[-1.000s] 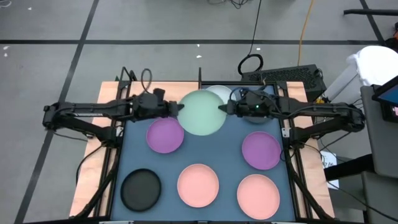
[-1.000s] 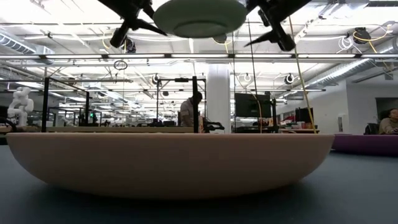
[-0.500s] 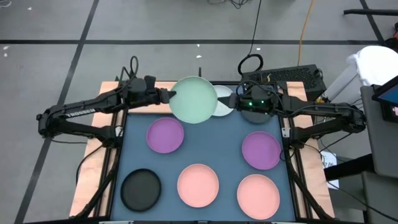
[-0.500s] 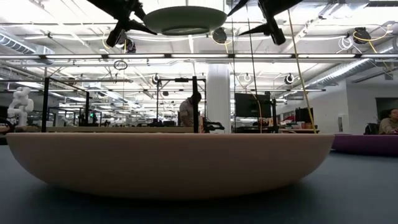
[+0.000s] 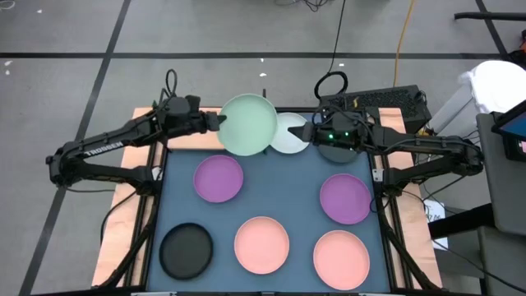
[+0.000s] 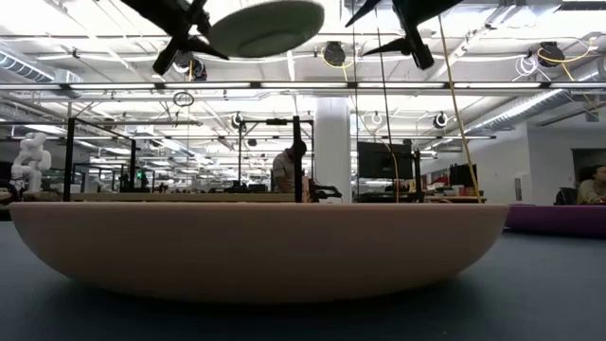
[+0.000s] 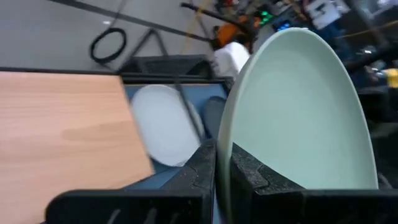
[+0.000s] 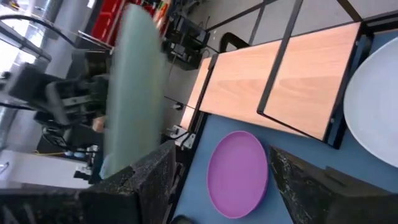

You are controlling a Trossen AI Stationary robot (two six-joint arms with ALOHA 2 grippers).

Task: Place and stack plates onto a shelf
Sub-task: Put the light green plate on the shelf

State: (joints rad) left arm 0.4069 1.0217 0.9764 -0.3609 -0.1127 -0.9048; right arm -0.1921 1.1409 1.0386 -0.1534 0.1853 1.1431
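My left gripper (image 5: pixel 215 122) is shut on the pale green plate (image 5: pixel 249 123), high over the table's far left part, above the light-wood shelf (image 7: pixel 62 124) with its thin black posts (image 8: pixel 273 74). In the low view the green plate (image 6: pixel 265 26) is tilted. My right gripper (image 5: pixel 306 134) is open and hovers by the right edge of the whitish plate (image 5: pixel 289 136), which lies flat on the blue mat. From the right wrist view the green plate (image 8: pixel 134 87) shows edge-on, close by. My left gripper (image 7: pixel 222 168) pinches the green plate's rim (image 7: pixel 225 134) on its left side, one finger on the inner face and one on the underside. The fingers come level from the table's left. The plate is lifted clear and tilted, its held edge lower.
On the blue-grey mat (image 5: pixel 279 197) lie two purple plates (image 5: pixel 219 178) (image 5: pixel 345 198), two salmon plates (image 5: pixel 261 243) (image 5: pixel 341 256) and a black plate (image 5: pixel 186 250). A second black plate (image 5: pixel 337 150) lies under my right wrist. People sit in the room beyond.
The right gripper has come off the green plate's right rim and risen a little. The left gripper has carried the plate alone toward the far left edge, over the shelf. The plate, level before, now tips with its free side up.
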